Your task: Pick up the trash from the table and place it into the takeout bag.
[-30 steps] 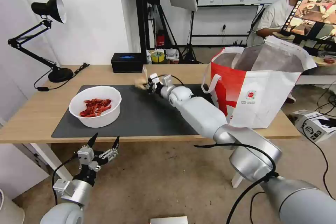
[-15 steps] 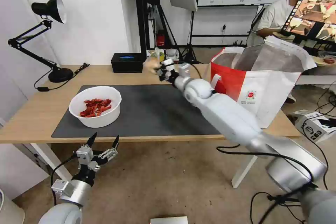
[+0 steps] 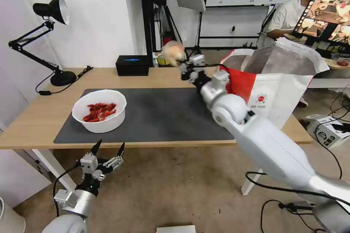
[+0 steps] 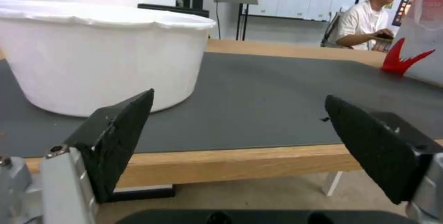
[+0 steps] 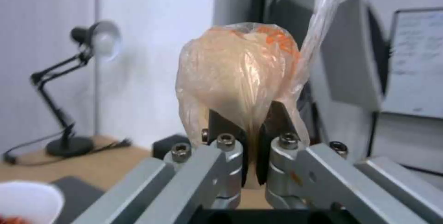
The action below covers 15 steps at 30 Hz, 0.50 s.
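The right tool [image 3: 182,64] is raised above the back edge of the worktop [image 3: 36,116], its two fingers [image 5: 221,130] pinched together on a beige lump [image 3: 173,51] wrapped in thin clear plastic. In the right wrist view the lump [image 5: 240,75] bulges up out of the closed fingers, with orange bits showing through the wrap near its top and a loose strip of plastic trailing upward. The lump is off the worktop, in the air well to the left of the bag and not yet over its opening.

The takeout bag [image 3: 277,91] stands upright on the right end of the worktop, mouth open, silvery lining showing, partly on the dark mat [image 3: 160,116]. The right arm reaches across the front of the bag.

A white bowl [image 3: 99,110] of red shells sits on the left part of the mat, near the front edge. A black box [image 3: 132,65] rests at the back edge, and a black desk lamp [image 3: 47,40] stands at the back left corner.

The left tool [image 3: 108,150] is held level just in front of the front edge, in front of the bowl, its dark fingers [image 4: 117,137] spread wide and holding nothing; its wrist view looks across the mat with the bowl [image 4: 97,54] close by.
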Motion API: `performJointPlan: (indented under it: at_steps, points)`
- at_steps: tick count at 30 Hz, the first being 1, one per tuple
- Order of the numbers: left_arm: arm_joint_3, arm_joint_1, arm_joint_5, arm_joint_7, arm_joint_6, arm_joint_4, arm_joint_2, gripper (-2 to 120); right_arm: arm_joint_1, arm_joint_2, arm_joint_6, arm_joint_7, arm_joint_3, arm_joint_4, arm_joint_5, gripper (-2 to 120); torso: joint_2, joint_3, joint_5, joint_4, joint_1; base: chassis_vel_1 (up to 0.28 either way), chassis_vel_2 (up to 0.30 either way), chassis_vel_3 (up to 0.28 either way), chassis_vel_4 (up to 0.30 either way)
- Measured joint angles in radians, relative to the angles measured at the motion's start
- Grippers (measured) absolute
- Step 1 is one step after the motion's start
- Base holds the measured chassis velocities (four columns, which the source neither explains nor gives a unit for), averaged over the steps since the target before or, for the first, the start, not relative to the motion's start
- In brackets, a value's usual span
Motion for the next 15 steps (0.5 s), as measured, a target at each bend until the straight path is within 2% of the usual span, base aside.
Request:
performJointPlan:
  at_steps: [5, 15]
  points:
    - [0.012, -0.001, 0.01, 0.0, 0.0, 0.0, -0.007, 100, -0.079, -0.049, 0.04, 0.023, 0.091, 0.053, -0.014, 2, 0.0, 0.0, -0.0001, -0.0001, 0.0, 0.0, 0.0, 0.0, 0.0]
    - [0.024, 0.004, 0.016, 0.001, 0.0, -0.001, -0.007, 100, -0.184, -0.158, 0.031, 0.068, 0.25, 0.138, 0.02, 2, 0.0, 0.0, -0.0001, -0.0001, 0.0, 0.0, 0.0, 0.0, 0.0]
